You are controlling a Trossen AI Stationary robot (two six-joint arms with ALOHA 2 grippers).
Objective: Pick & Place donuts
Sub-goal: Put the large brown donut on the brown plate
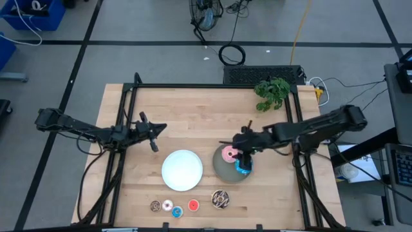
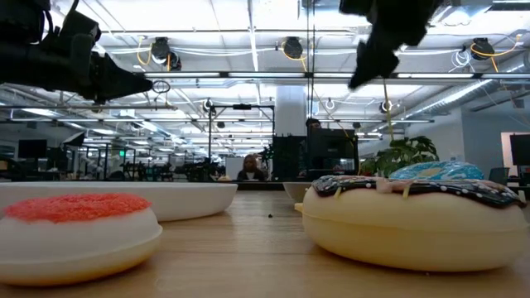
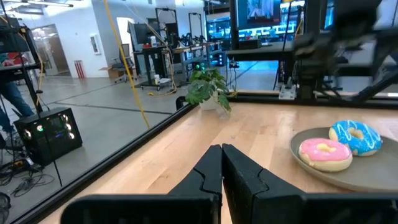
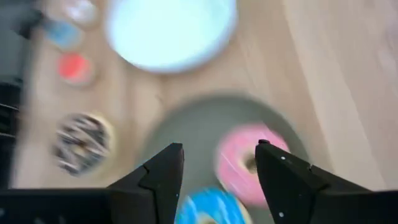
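Over the grey plate (image 1: 225,170), the right gripper (image 4: 219,163) is hovering, jaws spread and empty above the pink donut (image 1: 229,153) and blue donut (image 1: 243,167); the sprinkled donut (image 1: 220,199) seems next, needing a reach forward, while the left gripper (image 3: 221,169) is waiting pressed shut

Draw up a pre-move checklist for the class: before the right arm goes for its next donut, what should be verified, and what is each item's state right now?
1. Right gripper empty, fingers apart: ok.
2. Pink donut and blue donut resting on the grey plate: ok, both lie inside its rim.
3. Room left on the grey plate for another large donut: ok, its front left part is bare.
4. Sprinkled chocolate donut free to grasp: ok, alone on the table near the front edge.
5. Four mini donuts out of the approach path: ok, in a row beside it, apart.
6. Left gripper shut and waiting clear of both plates: ok.
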